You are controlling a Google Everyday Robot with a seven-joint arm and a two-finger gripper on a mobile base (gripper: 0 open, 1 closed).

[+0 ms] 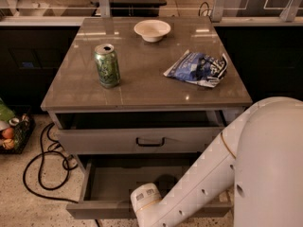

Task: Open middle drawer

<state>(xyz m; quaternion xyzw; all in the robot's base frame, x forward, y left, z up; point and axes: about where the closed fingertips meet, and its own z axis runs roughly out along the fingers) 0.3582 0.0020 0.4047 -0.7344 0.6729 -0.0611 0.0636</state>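
Observation:
The middle drawer (118, 178) is pulled well out of the grey-taupe cabinet, and its empty dark inside shows. Its front panel (94, 210) runs along the bottom of the view, and its handle is hidden. The taller top drawer (99, 141) above it stands out a little, with its black loop handle (150, 142) showing. My white arm (208, 174) reaches down from the right. My gripper (145, 203) sits at the middle drawer's front edge, mostly hidden behind the wrist and the frame's bottom edge. The lowest drawer is out of view.
On the cabinet top (142, 79) stand a green can (107, 65), a white bowl (152, 30) and a blue snack bag (198, 68). A black cable (38, 164) loops on the floor at left, next to a basket of items (10, 131).

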